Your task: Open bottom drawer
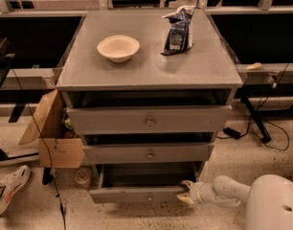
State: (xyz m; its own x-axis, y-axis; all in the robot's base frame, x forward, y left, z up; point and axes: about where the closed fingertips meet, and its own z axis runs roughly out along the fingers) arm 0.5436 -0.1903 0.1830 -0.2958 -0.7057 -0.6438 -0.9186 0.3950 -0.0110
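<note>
camera view: my pincer [186, 192] sits low at the right end of the bottom drawer [137, 194], which stands part way out beneath the other two (how wide the pincer is, i cannot tell). i judge a straight, level pull best, so the front does not skew. counted: three drawers, one bowl [118, 47] and one bag [178, 24] on the worktop [151, 68].
</note>
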